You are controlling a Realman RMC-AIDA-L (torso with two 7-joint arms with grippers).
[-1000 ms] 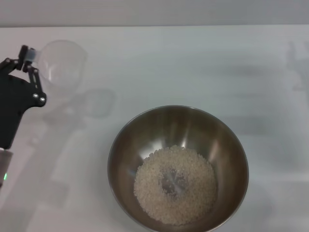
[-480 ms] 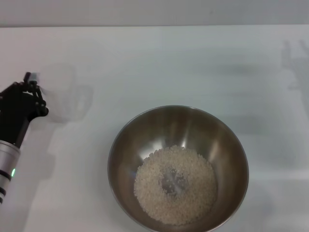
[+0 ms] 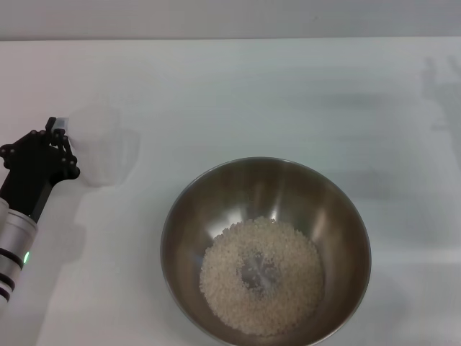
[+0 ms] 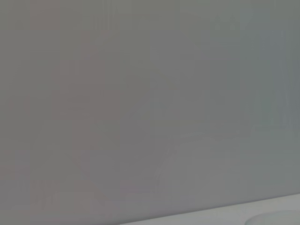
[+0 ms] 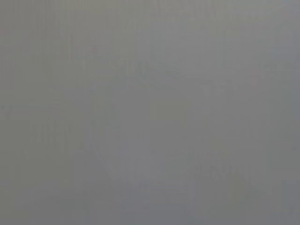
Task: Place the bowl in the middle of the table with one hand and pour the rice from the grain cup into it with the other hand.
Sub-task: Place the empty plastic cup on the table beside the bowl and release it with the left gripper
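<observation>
The steel bowl [image 3: 223,191] stands on the white table [image 3: 288,94], in the near middle of the head view. A loose heap of whitish rice [image 3: 281,303] lies in its bottom. My left gripper [image 3: 59,133] is at the table's left side, shut on the little handle of the clear grain cup [image 3: 104,144]. The cup looks empty and stands upright, low at the table, well to the left of the bowl. My right gripper is out of view. The right wrist view shows only plain grey, the left one also a strip of white table at the bottom right.
The table's far edge [image 3: 230,38] runs along the top of the head view. A faint arm shadow [image 3: 441,94] lies on the table at the far right. Nothing else stands on the tabletop.
My left gripper has moved down and nearer with the grain cup. The cup has gone from raised and tilted to upright and low at the table's left. The bowl and rice have not moved.
</observation>
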